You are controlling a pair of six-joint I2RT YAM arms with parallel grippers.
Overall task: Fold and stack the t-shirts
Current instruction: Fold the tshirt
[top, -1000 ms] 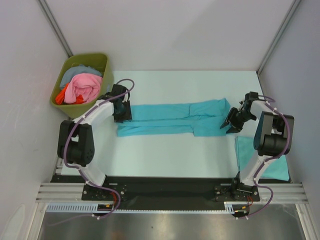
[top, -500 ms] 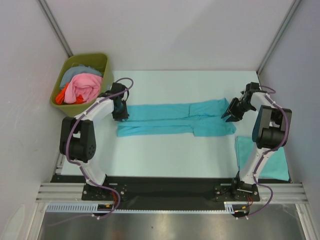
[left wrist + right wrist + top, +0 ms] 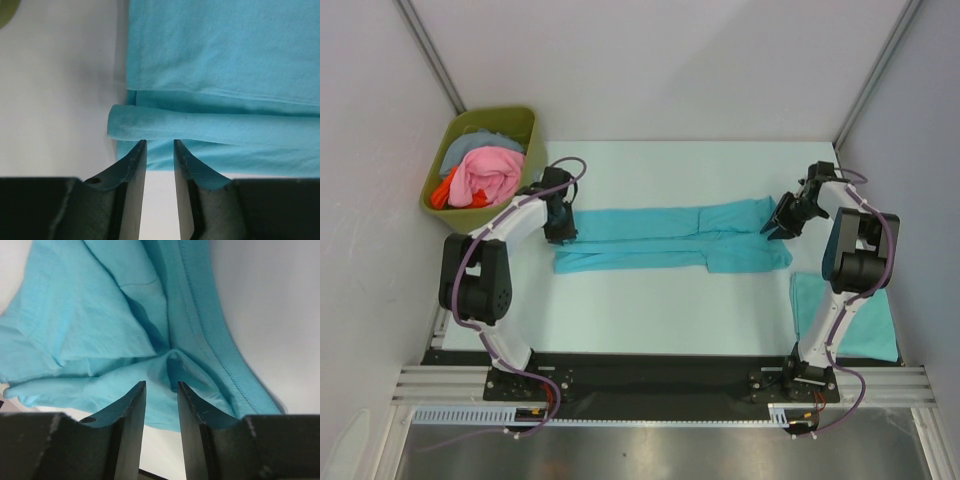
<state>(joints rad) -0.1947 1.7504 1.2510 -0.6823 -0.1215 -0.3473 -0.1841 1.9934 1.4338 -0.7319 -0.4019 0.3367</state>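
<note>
A teal t-shirt point(image 3: 670, 235), folded lengthwise into a long strip, lies across the middle of the table. My left gripper point(image 3: 563, 228) stands at its left end. In the left wrist view the t-shirt point(image 3: 215, 55) shows a rolled fold just past the left gripper point(image 3: 159, 142), whose jaws are a narrow gap apart with table showing between them. My right gripper point(image 3: 776, 226) is at the strip's right end. In the right wrist view the t-shirt point(image 3: 95, 325) puckers up at the tips of the right gripper point(image 3: 161, 384), with a narrow gap between its jaws. A second folded t-shirt point(image 3: 872, 335) lies at the near right.
An olive-green bin point(image 3: 527, 128) stands at the far left corner, holding pink, grey and orange clothes point(image 3: 485, 175). White walls close in both sides. The right arm's base rises beside the second folded shirt.
Both pairs of jaws have narrowed. The right gripper has moved away from me to the middle of the strip's right end. The left gripper has shifted slightly at the left end.
</note>
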